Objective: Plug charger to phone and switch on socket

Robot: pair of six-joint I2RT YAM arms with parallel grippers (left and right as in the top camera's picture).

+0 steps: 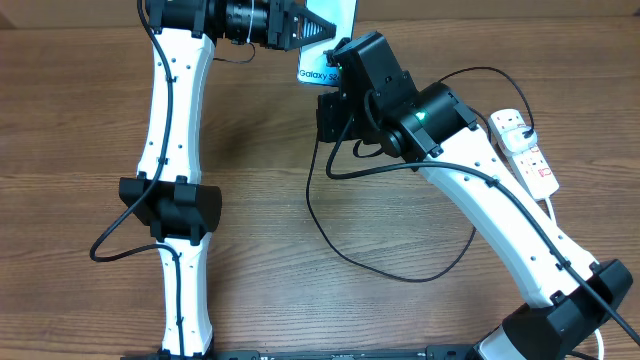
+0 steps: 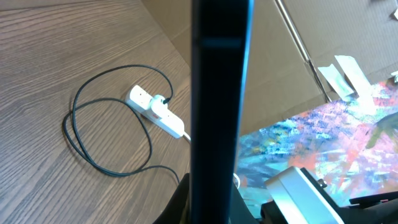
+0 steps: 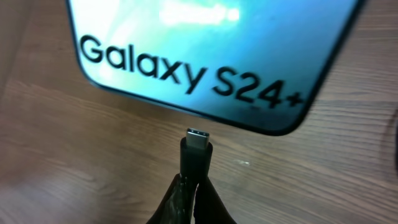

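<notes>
Charger (image 3: 194, 158) front and centre: the right hand (image 3: 196, 186) is clenched on the cable just behind its connector tip (image 3: 198, 137), fingers pinched tight on the black sleeve. The metal tip points straight at the phone (image 3: 211, 56). It sits just short of the short edge below the "Galaxy S24+" lettering, a sliver of wood showing between them, so it is not plugged in.

Over to the left hand (image 1: 322, 30): it is grasping the phone by one edge at the far side of the bench (image 1: 260, 200). Its own camera looks straight down the handset's thin black side. The phone is lifted clear of the wood.

Further out, the black cable sweeps in a wide loop across the bench between the two arms. The socket (image 1: 525, 150) lies flat by the right arm, well apart from the phone. A white plug (image 2: 160, 99) is seated in the socket, with the red-and-white label facing up.
</notes>
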